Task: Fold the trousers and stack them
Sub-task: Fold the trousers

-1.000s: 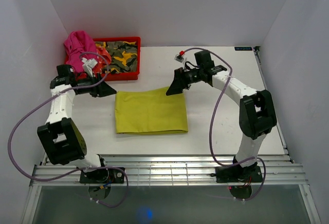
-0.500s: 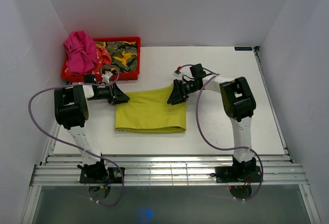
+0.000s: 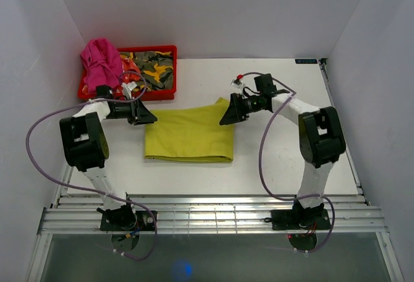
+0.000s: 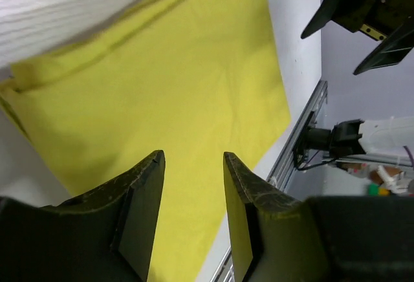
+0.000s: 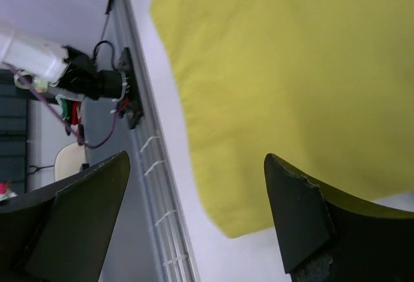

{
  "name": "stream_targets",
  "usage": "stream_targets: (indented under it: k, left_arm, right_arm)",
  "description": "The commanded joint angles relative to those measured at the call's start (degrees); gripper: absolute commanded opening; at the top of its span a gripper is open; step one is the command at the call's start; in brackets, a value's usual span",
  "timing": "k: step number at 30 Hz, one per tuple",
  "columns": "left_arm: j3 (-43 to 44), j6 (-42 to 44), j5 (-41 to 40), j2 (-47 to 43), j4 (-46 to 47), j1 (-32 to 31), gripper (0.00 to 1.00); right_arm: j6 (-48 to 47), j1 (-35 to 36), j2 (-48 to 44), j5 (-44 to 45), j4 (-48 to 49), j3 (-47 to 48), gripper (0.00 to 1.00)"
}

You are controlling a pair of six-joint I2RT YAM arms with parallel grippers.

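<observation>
At the middle of the white desk [image 3: 278,159] lie the trousers [image 3: 189,136], a plain lime yellow-green cloth pair folded into a flat rectangle. A red plastic bin [image 3: 167,52] stands at 11 o'clock from them, holding a pink garment [image 3: 98,59] and a camouflage-print cloth [image 3: 154,68].

The left hand [image 3: 150,119] sits at the cloth's 10 o'clock corner and the right hand [image 3: 224,119] at its 2 o'clock corner. Both wrist views show the fingers spread with yellow cloth, white desk and metal rail beyond them, so neither hand is pinching anything.

The step looks like taking the far edge for another fold. To do it well, each hand should slip one finger under every layer at its corner and close at the same time as the other. Both should then lift level and carry the edge straight toward 6 o'clock, so the hems meet without a skew.

A second ago the rectangle lay squarer and flatter, with its 6 o'clock edge nearer the arm bases. Now it has crept toward 12 o'clock. Its 2 o'clock corner [image 3: 224,103] has been drawn into a peak beside the right hand, and both arms have changed posture.
</observation>
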Motion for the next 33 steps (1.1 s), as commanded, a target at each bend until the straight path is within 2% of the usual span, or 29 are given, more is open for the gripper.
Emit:
stream_targets:
  k: [1, 3, 7, 10, 12, 14, 17, 22, 25, 28, 33]
  left_arm:
    - [-3.7, 14.5, 2.1, -11.2, -14.4, 0.4, 0.52]
    - [-7.1, 16.5, 2.3, -13.7, -15.9, 0.4, 0.52]
    - [-15.3, 19.4, 1.2, -15.0, -17.1, 0.4, 0.52]
    - [-17.2, 20.5, 0.0, -10.8, -17.1, 0.4, 0.49]
    - [-17.4, 20.2, -0.7, -6.3, -15.8, 0.5, 0.48]
    - [-16.5, 18.5, -0.3, -3.2, -15.5, 0.8, 0.46]
    - [-14.1, 14.6, -2.4, 1.7, -13.0, 1.0, 0.44]
    - [-11.6, 9.4, -4.6, 4.6, -9.0, 0.7, 0.45]
    - [-10.5, 8.0, -4.6, 2.0, -7.8, -1.9, 0.48]
    - [-10.9, 3.7, -6.6, 0.1, -3.7, -5.5, 0.5]
    - [-7.2, -2.1, -6.8, 4.2, 0.3, -14.5, 0.49]
  right_arm:
    - [5.1, 2.6, -11.3, -4.4, 5.0, -9.0, 0.89]
    - [6.6, 3.8, -14.7, -5.2, 8.7, -15.5, 0.89]
    - [6.1, 7.4, -14.4, -4.7, 9.9, -20.6, 0.9]
    - [5.7, 9.1, -10.1, -5.3, 9.8, -20.0, 0.89]
    - [2.8, 9.6, -5.4, -5.3, 6.3, -17.2, 0.88]
    - [0.9, 9.6, -0.4, -4.5, 3.9, -15.7, 0.85]
    - [0.6, 8.6, 2.3, -1.2, 3.2, -16.4, 0.82]
    - [1.3, 3.3, 0.5, 6.8, 3.2, -19.1, 0.8]
    - [1.7, -0.5, -2.6, 10.2, 3.2, -21.5, 0.77]
    - [1.6, -5.2, -5.2, 14.3, 3.0, -25.0, 0.74]
    - [-2.6, -16.6, -6.7, 19.0, -2.5, -26.0, 0.71]
